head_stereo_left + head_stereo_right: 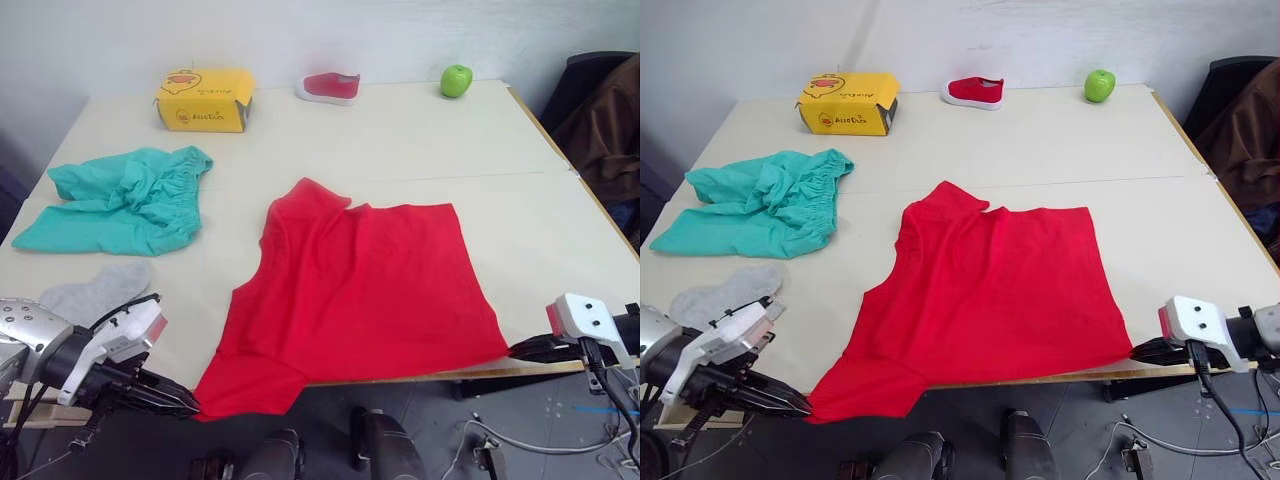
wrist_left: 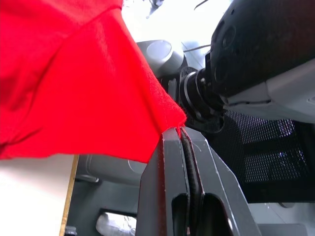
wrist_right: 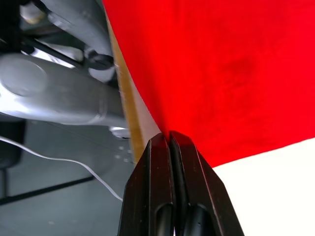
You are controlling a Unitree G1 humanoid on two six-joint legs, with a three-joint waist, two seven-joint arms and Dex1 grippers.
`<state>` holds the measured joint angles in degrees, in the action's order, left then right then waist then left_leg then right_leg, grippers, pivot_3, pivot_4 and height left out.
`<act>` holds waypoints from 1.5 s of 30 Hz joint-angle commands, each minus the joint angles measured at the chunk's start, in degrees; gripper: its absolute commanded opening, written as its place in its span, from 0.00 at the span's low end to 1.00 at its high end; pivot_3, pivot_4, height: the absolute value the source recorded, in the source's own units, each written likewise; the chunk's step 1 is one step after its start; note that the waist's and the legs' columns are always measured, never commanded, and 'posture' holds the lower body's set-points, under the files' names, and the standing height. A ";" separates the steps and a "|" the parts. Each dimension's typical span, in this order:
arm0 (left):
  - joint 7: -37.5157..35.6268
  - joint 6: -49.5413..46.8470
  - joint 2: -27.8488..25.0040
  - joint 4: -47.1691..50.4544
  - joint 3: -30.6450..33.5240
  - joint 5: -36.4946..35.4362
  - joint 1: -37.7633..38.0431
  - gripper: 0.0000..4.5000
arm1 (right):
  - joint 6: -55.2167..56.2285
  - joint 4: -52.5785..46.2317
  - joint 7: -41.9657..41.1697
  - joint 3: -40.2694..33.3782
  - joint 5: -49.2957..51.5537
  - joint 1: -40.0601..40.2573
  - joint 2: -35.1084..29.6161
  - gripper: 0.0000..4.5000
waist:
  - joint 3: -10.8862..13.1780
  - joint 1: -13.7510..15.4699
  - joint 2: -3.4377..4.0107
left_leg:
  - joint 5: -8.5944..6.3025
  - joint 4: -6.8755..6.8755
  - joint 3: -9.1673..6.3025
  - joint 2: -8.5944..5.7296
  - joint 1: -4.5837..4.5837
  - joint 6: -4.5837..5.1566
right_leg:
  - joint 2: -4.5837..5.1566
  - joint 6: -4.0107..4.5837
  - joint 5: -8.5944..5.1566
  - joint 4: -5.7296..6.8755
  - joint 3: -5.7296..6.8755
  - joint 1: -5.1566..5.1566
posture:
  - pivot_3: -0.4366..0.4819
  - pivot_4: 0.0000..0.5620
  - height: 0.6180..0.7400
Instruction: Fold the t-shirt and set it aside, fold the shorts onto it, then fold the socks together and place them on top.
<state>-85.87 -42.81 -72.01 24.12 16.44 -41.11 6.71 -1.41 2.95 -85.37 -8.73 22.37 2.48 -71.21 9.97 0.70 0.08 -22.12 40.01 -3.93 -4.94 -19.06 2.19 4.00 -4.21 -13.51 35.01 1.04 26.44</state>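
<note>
My left gripper point(image 1: 185, 403) sits at the near edge of the tabletop point(image 1: 420, 130), its jaws pressed together on the lower left corner of the t-shirt point(image 1: 365, 280) — the left wrist view shows the red cloth pinched right at their tips. My right gripper point(image 1: 520, 348) is at the shirt's lower right corner, jaws likewise closed on the hem; the right wrist view shows the fabric caught between them at the wooden edge, a detail the head views leave too small to read. The t-shirt lies spread flat in the middle, its near left part hanging over the edge. Just beyond my left arm lie the socks point(image 1: 95, 288), and past them, to the left, the shorts point(image 1: 125, 200) in a rumpled heap. Along the far side — a yellow box point(image 1: 205, 100), a small red shoe point(image 1: 330, 87) and a green apple point(image 1: 456, 80).
</note>
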 commanded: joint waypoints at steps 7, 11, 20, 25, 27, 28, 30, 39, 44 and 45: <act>2.16 -3.66 4.86 -17.91 -11.44 2.38 -19.80 0.00 | -16.21 2.78 -7.09 5.39 6.09 -9.34 -2.41 0.01 | 0.01 0.44 0.06 | 0.00 0.02 0.00 -0.02 -0.01 -0.03 | 0.00 -0.01 0.01 0.03 0.02 0.04 | 0.48 0.27 1.00; 3.54 -3.34 8.24 -24.53 -15.39 5.49 -26.44 0.00 | -22.49 4.31 -7.13 10.42 7.86 -15.28 -1.97 0.01 | 0.01 0.43 0.07 | 0.00 0.04 0.00 -0.02 -0.07 -0.06 | 0.00 -0.01 0.01 0.04 0.04 0.11 | 0.48 0.27 1.00; 12.19 2.12 18.96 -33.85 -18.87 13.64 -32.97 0.00 | -21.57 15.77 -4.69 17.93 -2.82 -27.35 6.35 0.01 | 0.01 0.55 0.06 | -0.01 0.06 -0.01 -0.04 -0.20 -0.08 | -0.01 -0.04 0.02 0.00 0.06 0.20 | 0.48 0.27 1.00; 14.02 2.46 21.20 -34.80 -18.49 15.03 -33.37 0.00 | -19.55 17.94 -5.87 18.61 -4.74 -27.97 6.39 0.01 | 0.01 0.60 0.06 | -0.01 0.13 -0.01 -0.04 -0.21 -0.08 | 0.00 -0.04 0.03 -0.03 0.08 0.18 | 0.48 0.27 1.00; 14.89 2.31 21.64 -35.07 -18.29 15.46 -33.58 0.00 | -18.49 18.94 -5.03 18.31 -5.52 -28.49 6.94 0.01 | 0.01 0.59 0.06 | 0.00 0.13 -0.01 -0.04 -0.20 -0.09 | 0.00 -0.04 0.03 0.00 0.08 0.18 | 0.48 0.27 1.00; 15.10 2.25 21.74 -35.08 -18.24 15.54 -33.64 0.00 | -18.18 19.23 -4.87 18.21 -5.74 -28.64 7.09 0.01 | 0.01 0.59 0.06 | 0.00 0.13 -0.01 -0.04 -0.19 -0.10 | 0.00 -0.04 0.03 0.02 0.08 0.18 | 0.48 0.27 1.00; 15.21 1.01 21.90 -35.34 -18.36 15.26 -33.87 0.00 | -19.26 19.63 -4.96 18.12 -5.59 -29.34 7.49 0.01 | 0.01 0.58 0.06 | 0.01 0.13 -0.01 -0.04 -0.18 -0.11 | 0.00 -0.04 0.03 0.02 0.08 0.18 | 0.48 0.27 1.00; 17.44 -2.56 22.29 -34.64 -15.19 13.54 -35.05 0.33 | -21.42 16.60 -0.94 11.81 -2.97 -27.63 7.02 0.50 | 0.01 0.61 0.06 | 0.01 0.13 -0.02 -0.04 -0.19 -0.11 | 0.00 -0.04 0.03 0.02 0.08 0.18 | 0.48 0.27 1.00; 17.91 -4.79 18.53 -27.16 -9.49 10.49 -33.88 0.58 | -25.88 6.97 2.98 0.99 2.02 -22.08 5.43 0.72 | 0.01 0.63 0.06 | 0.00 0.10 -0.06 -0.02 -0.22 -0.13 | 0.00 -0.04 0.03 -0.01 0.10 0.20 | 0.48 0.27 1.00; 17.53 -7.43 17.82 -24.75 -7.36 7.79 -33.71 0.58 | -27.67 3.59 3.74 -1.50 3.58 -20.16 5.41 0.72 | 0.01 0.65 0.05 | 0.00 0.09 -0.06 -0.02 -0.23 -0.13 | 0.00 -0.04 0.03 -0.02 0.10 0.20 | 0.48 0.27 1.00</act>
<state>-67.74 -47.64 -52.63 -5.08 4.96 -29.34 -26.68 -26.69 11.68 -82.61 -5.54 22.73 -18.49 -64.34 9.99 1.35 0.13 -22.12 40.10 -4.00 -4.96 -19.29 2.06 4.00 -4.25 -13.48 34.99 1.13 26.63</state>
